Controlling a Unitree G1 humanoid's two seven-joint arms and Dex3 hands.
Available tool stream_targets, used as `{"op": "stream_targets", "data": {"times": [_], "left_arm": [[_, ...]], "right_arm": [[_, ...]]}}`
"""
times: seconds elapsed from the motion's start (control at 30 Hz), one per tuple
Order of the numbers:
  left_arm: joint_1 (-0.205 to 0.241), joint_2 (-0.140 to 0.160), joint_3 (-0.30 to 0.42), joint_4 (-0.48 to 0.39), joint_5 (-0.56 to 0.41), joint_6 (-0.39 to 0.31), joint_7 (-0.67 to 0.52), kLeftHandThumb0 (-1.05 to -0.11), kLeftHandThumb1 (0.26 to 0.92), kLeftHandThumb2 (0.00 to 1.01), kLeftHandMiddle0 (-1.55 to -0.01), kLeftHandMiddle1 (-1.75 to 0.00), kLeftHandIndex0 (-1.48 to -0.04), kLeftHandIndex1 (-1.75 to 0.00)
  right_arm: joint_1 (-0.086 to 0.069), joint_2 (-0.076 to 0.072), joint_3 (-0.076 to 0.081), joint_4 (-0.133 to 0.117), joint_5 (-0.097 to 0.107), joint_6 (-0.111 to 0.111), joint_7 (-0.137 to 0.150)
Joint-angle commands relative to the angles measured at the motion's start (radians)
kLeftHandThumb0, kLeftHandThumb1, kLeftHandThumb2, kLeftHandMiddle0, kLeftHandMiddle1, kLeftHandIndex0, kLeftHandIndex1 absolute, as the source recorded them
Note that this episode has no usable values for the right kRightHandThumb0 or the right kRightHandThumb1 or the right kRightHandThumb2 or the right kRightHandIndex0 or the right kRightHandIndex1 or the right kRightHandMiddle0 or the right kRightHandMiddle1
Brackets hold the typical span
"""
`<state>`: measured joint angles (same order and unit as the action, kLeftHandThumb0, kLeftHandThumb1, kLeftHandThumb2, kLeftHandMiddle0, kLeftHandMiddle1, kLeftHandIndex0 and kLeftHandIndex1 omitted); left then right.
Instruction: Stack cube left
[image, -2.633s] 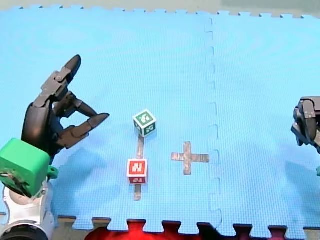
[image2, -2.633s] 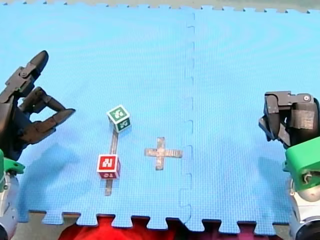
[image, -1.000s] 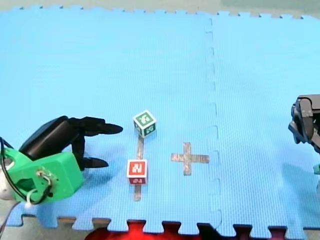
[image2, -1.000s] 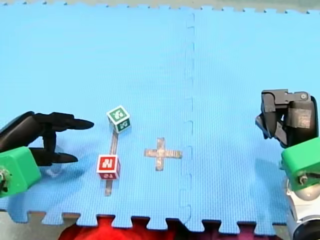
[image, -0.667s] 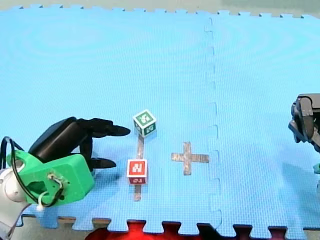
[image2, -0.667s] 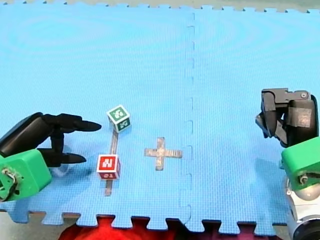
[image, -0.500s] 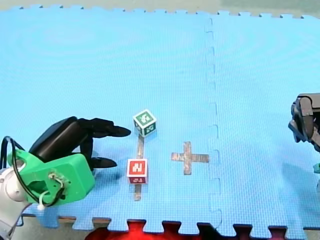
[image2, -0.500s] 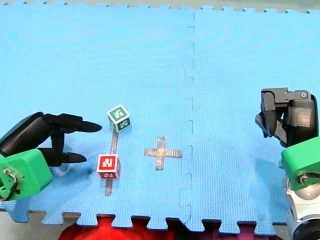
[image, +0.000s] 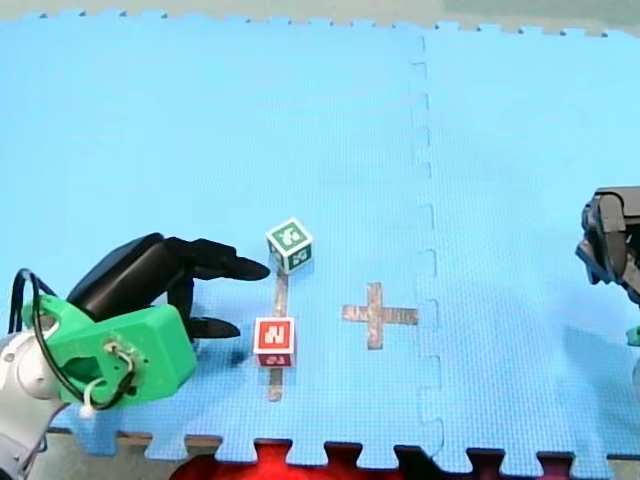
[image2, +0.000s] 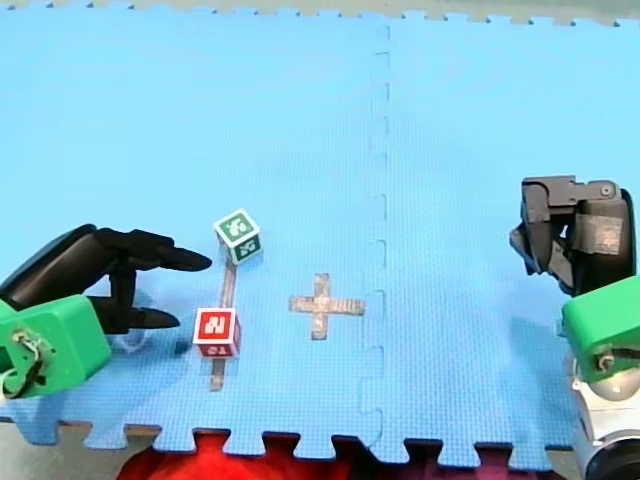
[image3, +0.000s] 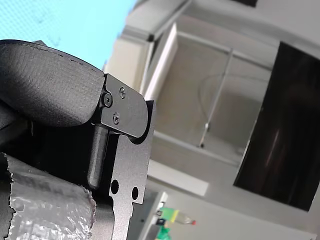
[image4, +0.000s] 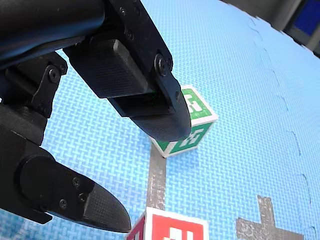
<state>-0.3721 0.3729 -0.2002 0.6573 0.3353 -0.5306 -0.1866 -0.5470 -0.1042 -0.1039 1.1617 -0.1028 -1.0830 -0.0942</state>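
Edged rightward with left hand (image: 160, 285), empty, not closed; green cube (image: 290, 246) just right of upper fingertip, red cube (image: 274, 340) just right of lower; right hand (image2: 570, 235) well apart at far right, curled, empty.

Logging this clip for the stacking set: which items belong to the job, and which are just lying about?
Job: green cube, red cube, left hand beside them, holding nothing.
Lying about: tape cross, tape strip, blue foam mat, right hand at the mat's right edge, holding nothing.
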Motion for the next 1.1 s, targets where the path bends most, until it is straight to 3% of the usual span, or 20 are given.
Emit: {"op": "stream_targets", "data": {"times": [0.0, 0.4, 0.7, 1.07], "left_arm": [[0.004, 0.017, -0.007, -0.04, 0.0, 0.03, -0.03, -0.329, 0.689, 0.0, -0.72, -1.75, -0.9, -0.02], [0.021, -0.007, -0.059, -0.177, 0.041, 0.158, -0.077, -0.356, 0.699, 0.0, -0.71, -1.75, -0.91, -0.01], [0.02, 0.012, -0.086, -0.268, 0.065, 0.267, -0.152, -0.357, 0.707, 0.01, -0.69, -1.75, -0.87, 0.0], [0.028, 0.015, -0.091, -0.323, 0.062, 0.316, -0.189, -0.336, 0.722, 0.01, -0.68, -1.75, -0.85, 0.0]], "right_arm": [[0.005, -0.002, 0.0, -0.008, 0.001, -0.005, -0.006], [0.008, -0.002, 0.003, -0.014, -0.001, -0.006, -0.014], [0.004, -0.004, 0.003, -0.015, 0.001, -0.007, -0.014], [0.009, -0.011, 0.005, -0.028, -0.012, -0.018, -0.034]]}}
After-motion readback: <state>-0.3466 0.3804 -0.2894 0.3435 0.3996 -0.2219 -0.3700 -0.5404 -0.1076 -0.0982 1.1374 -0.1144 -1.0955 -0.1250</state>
